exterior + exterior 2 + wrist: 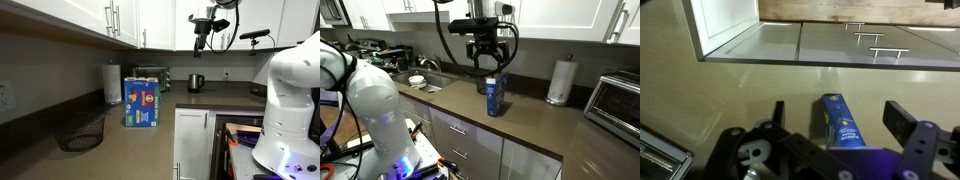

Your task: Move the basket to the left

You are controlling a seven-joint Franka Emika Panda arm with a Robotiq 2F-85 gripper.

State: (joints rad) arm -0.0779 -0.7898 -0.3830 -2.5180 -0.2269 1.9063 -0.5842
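The basket (80, 131) sits upright on the counter (150, 150), mouth up, close to the dark back wall. It shows in both exterior views. A blue box (142, 101) stands just beside it on the counter. A paper towel roll (112, 83) and a toaster oven (151, 75) stand further back. The basket probably rests flat on its base, so its thin wire rim is left free as the obvious place to grip.

The end effector (489, 66) hangs high above the counter with its fingers (903, 119) spread wide and nothing between them. It points straight down, which suits a descent from above. It is well apart from the basket, though. In the wrist view the blue box (840, 121) appears between the two fingers, and the basket is not in that picture at all. So the end effector appears to be off to the robot's side of the box rather than over the task's object. It would have to travel sideways past the box before it could come down on the rim.
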